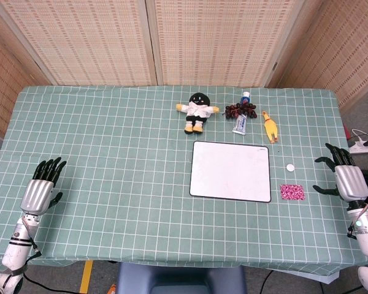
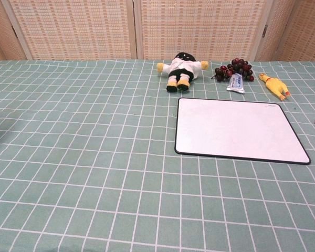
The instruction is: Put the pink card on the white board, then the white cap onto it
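My hands wait, holding nothing.
My left hand [image 1: 42, 187] and right hand [image 1: 346, 177] lie open; pink card [image 1: 291, 192] beside white board [image 1: 230, 171].

Green checked tablecloth [image 1: 122, 159], black-headed plush doll [image 1: 198, 111] at the far side, dark grapes [image 1: 241, 110] – toothpaste tube [image 1: 241, 122] touching them – yellow rubber chicken [image 1: 270, 127] just beside.

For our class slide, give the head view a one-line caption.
Start: both hands, left and right, open; pink card and cap lie right of the bare board.
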`<move>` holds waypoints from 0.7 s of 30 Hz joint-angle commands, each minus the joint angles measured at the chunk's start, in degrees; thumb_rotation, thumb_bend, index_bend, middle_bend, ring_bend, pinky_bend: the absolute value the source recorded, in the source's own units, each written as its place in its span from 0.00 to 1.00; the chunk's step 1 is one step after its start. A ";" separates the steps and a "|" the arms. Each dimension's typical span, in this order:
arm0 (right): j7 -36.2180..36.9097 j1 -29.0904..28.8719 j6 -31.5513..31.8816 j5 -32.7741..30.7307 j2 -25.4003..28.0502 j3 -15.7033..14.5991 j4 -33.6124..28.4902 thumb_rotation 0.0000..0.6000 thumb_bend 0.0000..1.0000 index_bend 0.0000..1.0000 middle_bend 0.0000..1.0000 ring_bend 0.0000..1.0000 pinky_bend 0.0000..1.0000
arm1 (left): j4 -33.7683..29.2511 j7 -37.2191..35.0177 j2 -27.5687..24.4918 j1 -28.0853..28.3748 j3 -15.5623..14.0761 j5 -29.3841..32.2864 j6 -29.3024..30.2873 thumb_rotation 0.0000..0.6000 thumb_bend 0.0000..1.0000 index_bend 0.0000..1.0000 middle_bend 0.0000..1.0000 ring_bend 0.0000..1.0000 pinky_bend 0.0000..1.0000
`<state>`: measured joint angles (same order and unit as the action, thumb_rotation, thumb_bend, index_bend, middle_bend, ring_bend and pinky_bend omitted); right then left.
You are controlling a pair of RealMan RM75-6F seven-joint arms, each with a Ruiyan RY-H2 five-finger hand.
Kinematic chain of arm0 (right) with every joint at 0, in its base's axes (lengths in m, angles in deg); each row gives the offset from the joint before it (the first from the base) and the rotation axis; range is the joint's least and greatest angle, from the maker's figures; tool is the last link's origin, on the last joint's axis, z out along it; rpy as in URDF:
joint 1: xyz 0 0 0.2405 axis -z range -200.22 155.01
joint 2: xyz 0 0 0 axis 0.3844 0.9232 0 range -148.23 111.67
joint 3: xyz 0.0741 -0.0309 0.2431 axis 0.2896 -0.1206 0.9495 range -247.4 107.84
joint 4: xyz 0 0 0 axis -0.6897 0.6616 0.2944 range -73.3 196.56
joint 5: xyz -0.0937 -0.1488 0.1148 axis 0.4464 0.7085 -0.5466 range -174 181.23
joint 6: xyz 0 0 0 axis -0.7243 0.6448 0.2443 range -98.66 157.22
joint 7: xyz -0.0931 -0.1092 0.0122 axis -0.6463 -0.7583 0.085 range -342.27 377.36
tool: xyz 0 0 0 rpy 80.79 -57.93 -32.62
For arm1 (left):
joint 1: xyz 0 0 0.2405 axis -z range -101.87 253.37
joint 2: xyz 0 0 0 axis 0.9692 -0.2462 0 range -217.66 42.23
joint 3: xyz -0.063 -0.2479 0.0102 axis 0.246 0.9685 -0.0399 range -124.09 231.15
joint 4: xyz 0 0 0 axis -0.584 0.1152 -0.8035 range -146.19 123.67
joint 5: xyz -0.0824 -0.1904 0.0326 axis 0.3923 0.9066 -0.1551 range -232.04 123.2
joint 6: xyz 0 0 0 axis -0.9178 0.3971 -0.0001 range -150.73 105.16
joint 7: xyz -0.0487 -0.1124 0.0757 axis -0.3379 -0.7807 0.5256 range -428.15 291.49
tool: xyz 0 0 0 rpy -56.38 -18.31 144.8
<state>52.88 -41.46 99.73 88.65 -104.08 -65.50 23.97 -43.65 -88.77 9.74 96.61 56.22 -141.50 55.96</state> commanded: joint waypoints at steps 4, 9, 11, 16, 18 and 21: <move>0.06 0.14 0.00 -0.07 0.01 -0.04 0.20 1.00 0.00 0.33 0.00 0.00 0.00 | -0.09 0.22 0.17 -0.01 -0.05 -0.01 -0.02 1.00 0.22 0.00 0.00 0.00 0.00; -0.32 0.30 0.75 0.33 0.01 -0.26 0.07 1.00 0.00 0.33 0.00 0.00 0.00 | -0.22 0.22 0.35 -0.13 0.17 -0.10 1.24 1.00 0.22 0.00 0.00 0.00 0.00; -0.81 0.43 0.85 0.38 0.07 -0.37 0.06 1.00 0.00 0.33 0.00 0.00 0.00 | -0.20 0.16 0.42 -0.06 0.19 -0.16 1.40 1.00 0.22 0.00 0.00 0.00 0.00; -2.35 0.64 1.21 0.18 0.32 -0.22 -0.63 1.00 0.03 0.34 0.00 0.00 0.00 | -0.05 -0.43 0.60 0.01 0.02 -0.22 1.00 1.00 0.22 0.00 0.00 0.00 0.00; -2.92 0.50 1.09 0.23 0.38 -0.23 -1.03 1.00 0.03 0.34 0.00 0.00 0.00 | 0.17 -0.74 0.56 -0.19 -0.08 -0.16 0.84 1.00 0.22 0.00 0.00 0.00 0.00; -4.12 0.16 0.58 0.32 0.36 -0.32 -1.45 1.00 0.03 0.34 0.00 0.00 0.00 | 0.27 -1.33 0.44 -0.15 -0.18 -0.06 0.14 1.00 0.22 0.00 0.00 0.00 0.00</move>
<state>49.08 -41.17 100.51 88.93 -103.71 -65.78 22.67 -43.39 -89.92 10.25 96.42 56.09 -141.60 56.27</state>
